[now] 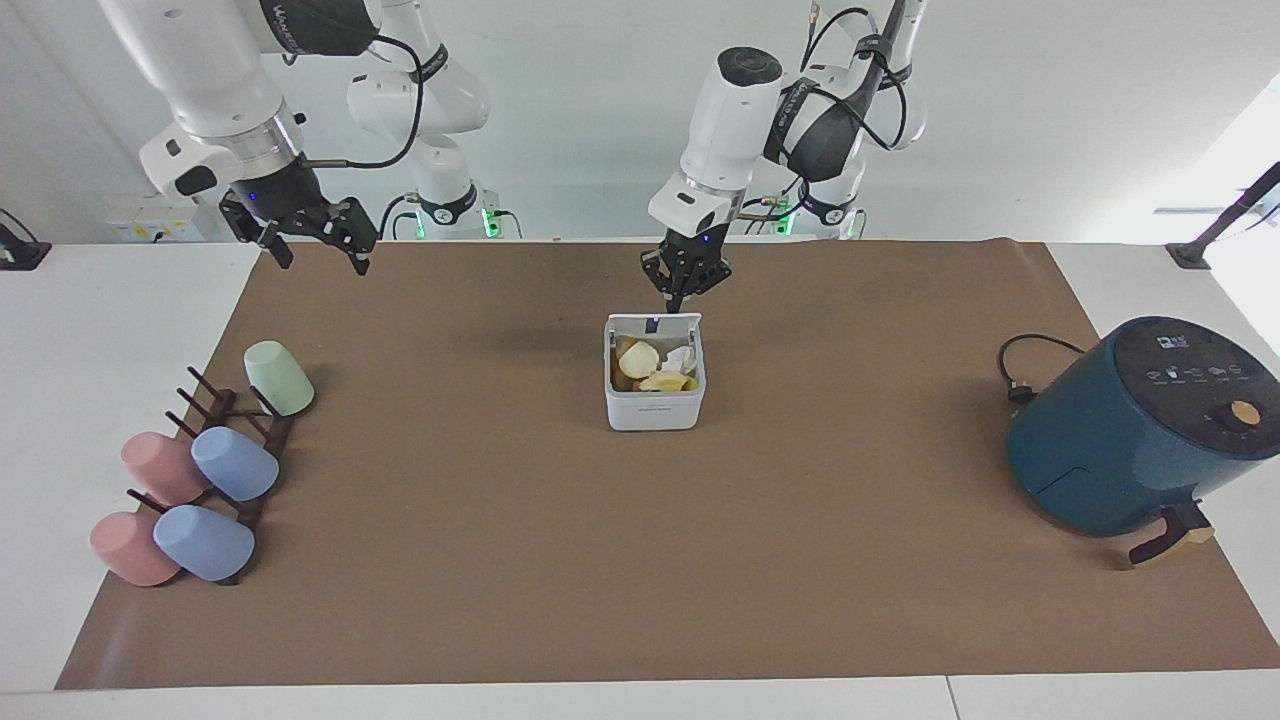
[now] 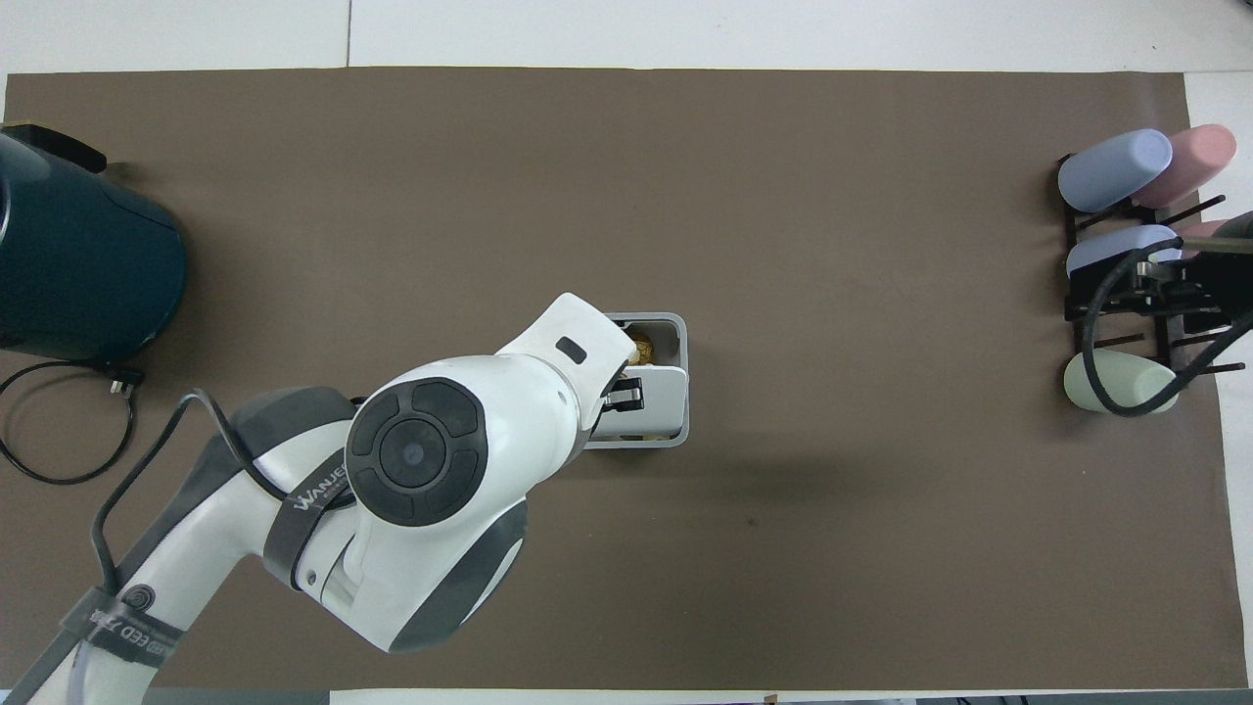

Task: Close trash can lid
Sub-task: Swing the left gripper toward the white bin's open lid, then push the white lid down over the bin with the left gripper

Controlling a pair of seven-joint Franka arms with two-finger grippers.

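Left arm (image 2: 431, 470) over half-lowered lid (image 2: 658, 399) of trash can (image 2: 682, 345)

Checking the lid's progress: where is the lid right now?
The lid is tipped partway down over the trash can at mid-table, with the left end effector at its top edge.

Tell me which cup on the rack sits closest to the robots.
The pale green cup. It is the only green one and lies nearest the robots on the rack; the pink and blue cups all lie farther away.
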